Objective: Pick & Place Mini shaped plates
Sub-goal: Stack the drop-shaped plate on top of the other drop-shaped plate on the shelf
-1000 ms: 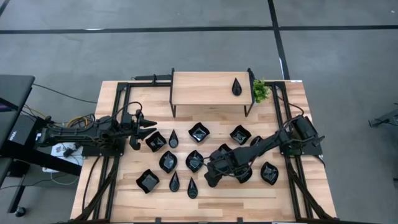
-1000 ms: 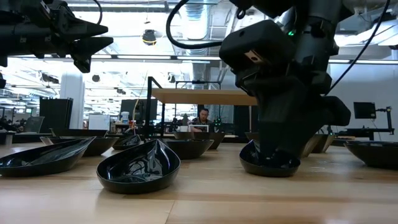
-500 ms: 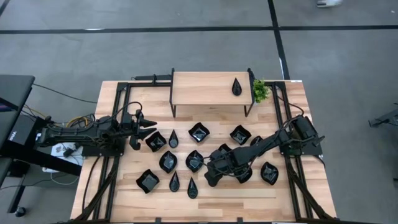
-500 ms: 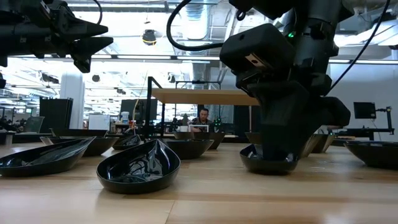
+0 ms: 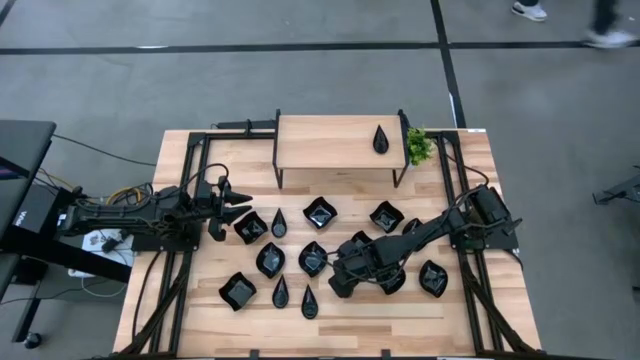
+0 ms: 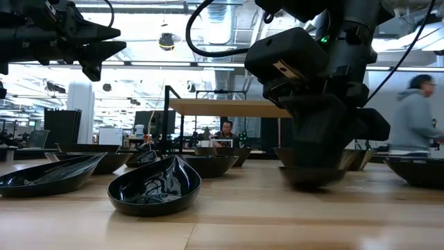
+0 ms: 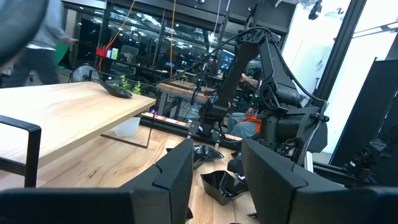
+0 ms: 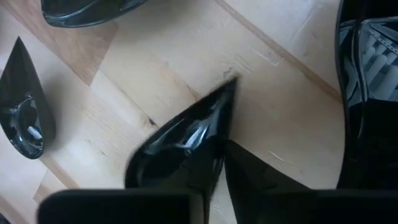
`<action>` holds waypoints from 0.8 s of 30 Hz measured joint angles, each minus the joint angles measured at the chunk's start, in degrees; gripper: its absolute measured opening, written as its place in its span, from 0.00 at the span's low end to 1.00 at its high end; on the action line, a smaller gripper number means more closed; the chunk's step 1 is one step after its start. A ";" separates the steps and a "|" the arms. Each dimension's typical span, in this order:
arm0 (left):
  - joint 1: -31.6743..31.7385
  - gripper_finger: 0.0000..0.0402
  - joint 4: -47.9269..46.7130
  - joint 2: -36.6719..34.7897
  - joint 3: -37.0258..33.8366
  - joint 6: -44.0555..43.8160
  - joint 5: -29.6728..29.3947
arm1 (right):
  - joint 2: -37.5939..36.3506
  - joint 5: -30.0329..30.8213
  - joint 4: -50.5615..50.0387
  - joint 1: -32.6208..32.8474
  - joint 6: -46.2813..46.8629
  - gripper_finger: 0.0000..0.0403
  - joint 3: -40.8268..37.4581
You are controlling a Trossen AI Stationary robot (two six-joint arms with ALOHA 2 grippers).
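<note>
Right tool (image 5: pixel 339 283): low over the front middle of the bench, fingers clamped on the rim of a small black teardrop plate (image 8: pixel 180 146); in the low view that plate (image 6: pixel 312 175) hangs just clear of the wood.
Left tool (image 5: pixel 243 206): held above the bench's left side, pointing toward the middle, fingers (image 7: pixel 177 180) apart with nothing between them.
Other mini shaped plates: scattered across the bench (image 5: pixel 400 310) around the right tool, among them a teardrop plate (image 5: pixel 309 302) just beside it and a wavy-edged square plate (image 5: pixel 238 291) farther left.
Shelf plate (image 5: pixel 381 139): one teardrop dish lying on the raised wooden shelf (image 5: pixel 330 142) at the back.
Plant (image 5: pixel 418 146): small and green, just beside the shelf's right end.
Room: a person (image 6: pixel 415 123) stands beyond the bench.
</note>
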 joint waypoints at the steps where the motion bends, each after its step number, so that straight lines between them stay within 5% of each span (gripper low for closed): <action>1: 0.00 0.34 0.00 0.00 -0.01 0.00 0.00 | 0.00 0.00 0.03 0.00 0.00 0.06 0.00; 24: -0.02 0.34 0.00 0.00 0.00 -0.02 0.00 | -4.78 -1.64 -0.08 -0.86 -0.79 0.00 -0.09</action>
